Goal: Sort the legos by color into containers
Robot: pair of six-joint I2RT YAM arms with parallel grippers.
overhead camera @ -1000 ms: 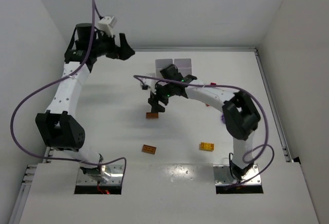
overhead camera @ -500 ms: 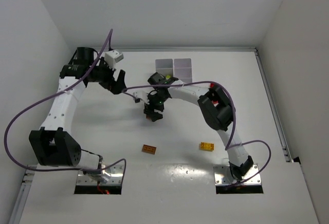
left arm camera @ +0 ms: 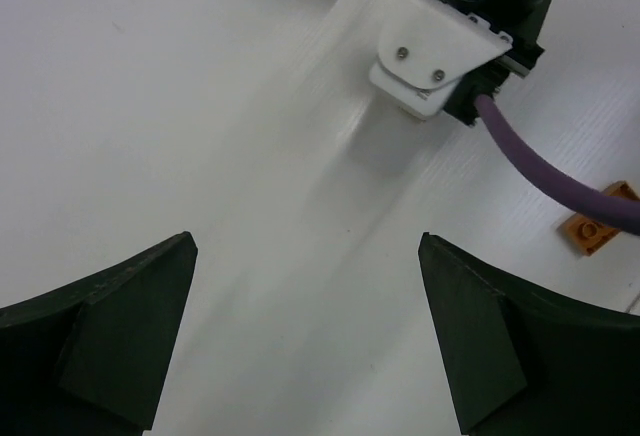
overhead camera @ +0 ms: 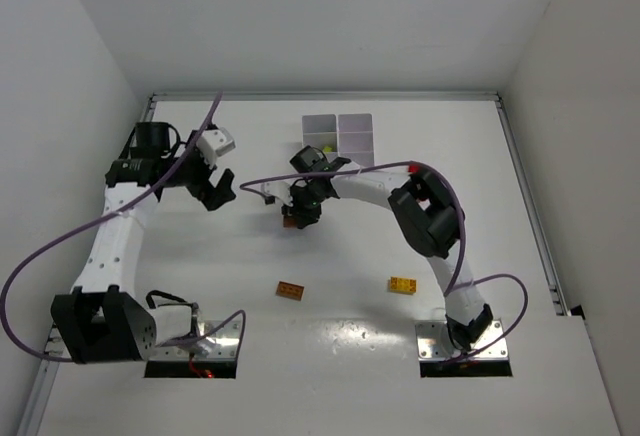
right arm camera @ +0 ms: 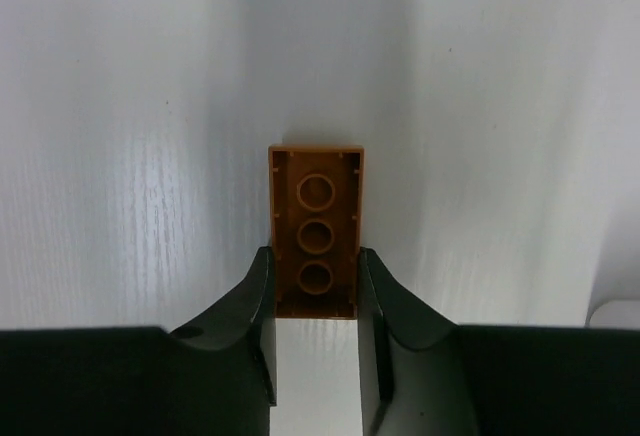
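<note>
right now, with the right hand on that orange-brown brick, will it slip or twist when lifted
Probably rigid: the orange-brown brick looks like hard plastic. The right hand pinches its flat long sides at one end only, so it might pivot a little. Hollow underside up, it is likely very light.

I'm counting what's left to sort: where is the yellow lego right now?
In the top view, the yellow lego lies loose on the right side, up and left of the right arm's base, with a loose orange-brown lego farther to its left.

White tbl [overhead camera: 480,156], metal edge rail [overhead camera: 320,96], white walls [overhead camera: 330,26].
</note>
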